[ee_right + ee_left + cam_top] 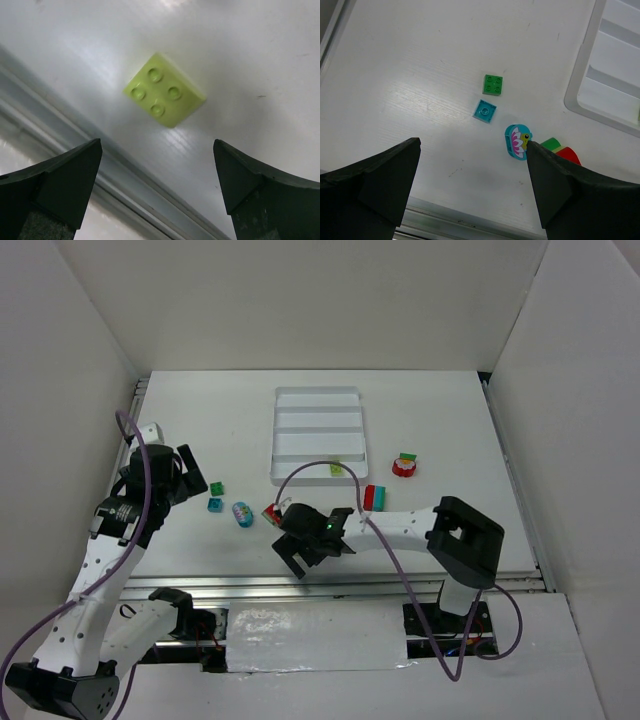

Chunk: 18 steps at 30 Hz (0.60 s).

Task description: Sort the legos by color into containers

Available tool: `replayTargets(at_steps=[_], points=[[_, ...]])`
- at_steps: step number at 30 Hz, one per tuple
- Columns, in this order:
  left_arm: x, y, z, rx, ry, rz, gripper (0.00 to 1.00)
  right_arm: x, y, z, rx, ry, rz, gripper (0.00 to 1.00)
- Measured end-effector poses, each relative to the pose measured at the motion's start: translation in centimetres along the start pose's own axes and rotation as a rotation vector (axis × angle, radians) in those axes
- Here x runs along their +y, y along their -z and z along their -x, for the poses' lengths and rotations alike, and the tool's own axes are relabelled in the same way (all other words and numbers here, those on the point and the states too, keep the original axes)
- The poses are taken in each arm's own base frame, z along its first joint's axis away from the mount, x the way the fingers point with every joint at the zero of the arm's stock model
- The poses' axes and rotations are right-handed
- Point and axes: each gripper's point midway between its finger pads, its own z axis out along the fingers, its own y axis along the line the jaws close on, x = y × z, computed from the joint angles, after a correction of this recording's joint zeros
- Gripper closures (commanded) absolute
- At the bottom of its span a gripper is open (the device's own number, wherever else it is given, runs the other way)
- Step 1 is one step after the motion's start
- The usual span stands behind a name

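My right gripper [297, 558] [157, 145] is open and empty near the table's front edge, just above a pale yellow-green brick [165, 90] that lies between and ahead of its fingers. That brick is hidden under the gripper in the top view. My left gripper [197, 480] [472, 145] is open and empty at the left. Ahead of it lie a dark green brick [216, 488] [492, 84], a teal brick [214, 505] [484, 110] and a teal flower piece [242, 514] [518, 142]. The white tray [318, 400] [580, 95] holds one yellow-green piece [337, 469] in its nearest compartment.
A red-and-green piece [272, 512] [557, 148] lies beside the flower piece. A red-and-teal brick [375, 497] and a red round piece with a green top [405, 465] lie right of the tray. The metal front rail [100, 165] runs just in front of the yellow-green brick.
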Motion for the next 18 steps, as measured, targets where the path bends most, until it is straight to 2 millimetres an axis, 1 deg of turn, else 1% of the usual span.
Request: replayTargets(at_steps=[3,5,9,14,18], points=[[-0.1,0.0,0.0,0.000,0.001,-0.005,0.01,0.5,1.1,-0.4,-0.001,0.083,0.099,0.00],[-0.2,0.0,0.1,-0.002,0.002,-0.009,0.00,1.0,1.5,0.1,-0.019,0.129,0.167,0.00],[-0.2,0.1,0.1,-0.005,0.003,-0.015,0.00,1.2,1.6,0.8,-0.041,0.201,0.254,0.00],[-0.4,0.2,0.2,-0.007,0.003,-0.028,0.00,0.7,1.6,1.4,-0.051,0.305,0.278,0.00],[-0.6,0.3,0.3,-0.010,0.005,-0.037,0.00,0.6,1.4,2.7,-0.066,0.377,0.273,0.00]])
